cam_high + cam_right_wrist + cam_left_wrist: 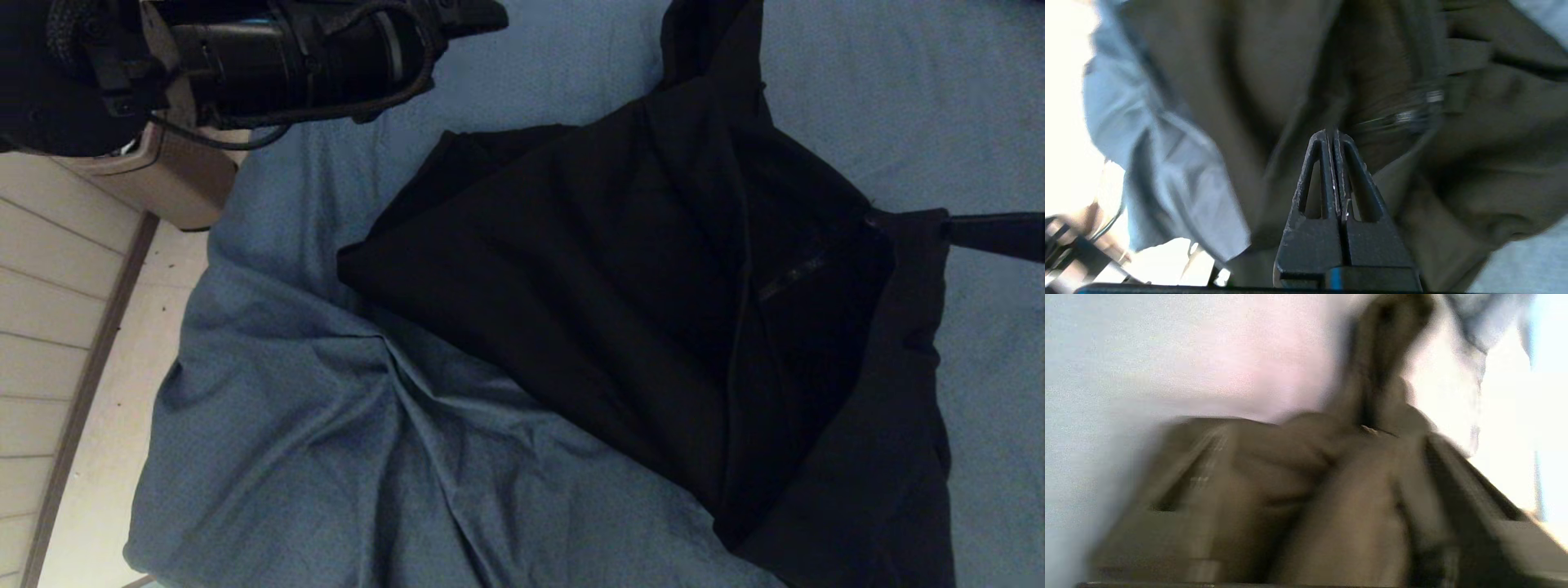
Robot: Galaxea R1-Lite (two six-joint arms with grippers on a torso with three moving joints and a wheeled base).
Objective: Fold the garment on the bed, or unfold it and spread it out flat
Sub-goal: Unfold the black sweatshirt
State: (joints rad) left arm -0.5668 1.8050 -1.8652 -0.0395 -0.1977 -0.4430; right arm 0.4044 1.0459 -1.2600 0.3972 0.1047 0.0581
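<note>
Lying rumpled across the bed (326,457): one black garment (653,310), zipper visible near its right side.

Item detail: garment sits toward the right half of the blue-grey sheet, one part trailing to the top edge of the head view, another running off the lower right. Right gripper (1333,134) comes in from the right edge, its fingers pressed together with no gap; fabric lies right at the tips, though whether any is pinched cannot be told. Left gripper (457,16) hangs over the upper left, well apart from the garment; its fingers are not legible, and the blurred wrist view possibly shows dark cloth. Bed corner at lower left, sheet wrinkled there; pale floor (90,457) and a beige unit (175,184) lie beyond that edge. Open sheet remains left of the garment.
</note>
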